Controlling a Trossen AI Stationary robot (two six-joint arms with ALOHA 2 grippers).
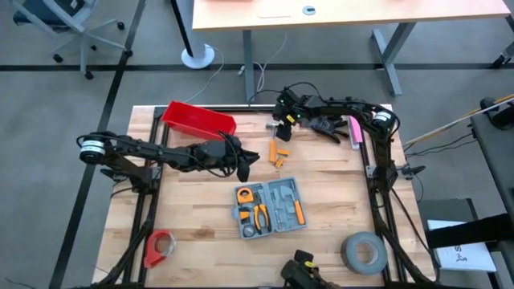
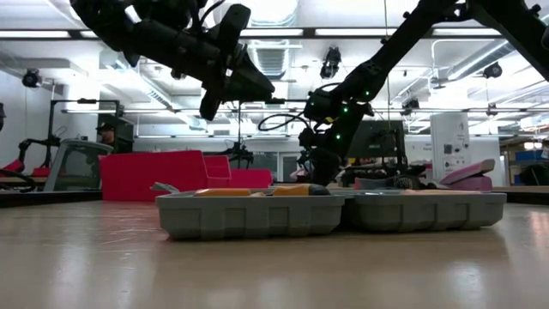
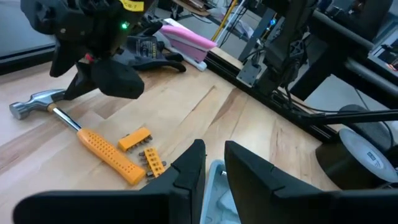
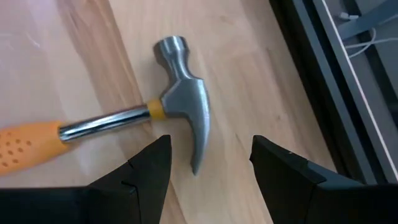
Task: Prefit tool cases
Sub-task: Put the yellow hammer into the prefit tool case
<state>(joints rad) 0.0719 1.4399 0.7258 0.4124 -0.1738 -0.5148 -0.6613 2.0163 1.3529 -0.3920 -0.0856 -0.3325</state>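
Flat grey-blue plastic hinged tool case (image 1: 270, 208) lies open near the middle of the pale wooden slatted surface (image 1: 321, 172), orange-handled tools seated in its moulded grey recesses. Left gripper (image 1: 243, 165) hangs above the surface just beyond the case's far edge; its fingers (image 3: 189, 168) are nearly together, holding nothing. Two small orange bit holders (image 1: 278, 152) lie farther back. Right gripper (image 1: 284, 128) hovers at the far side over the steel head of an orange-handled claw hammer (image 4: 124, 121); fingers spread wide either side of the head, not gripping. Red plastic bin (image 1: 197, 120) far left; grey tape roll (image 1: 363, 252) near right corner.
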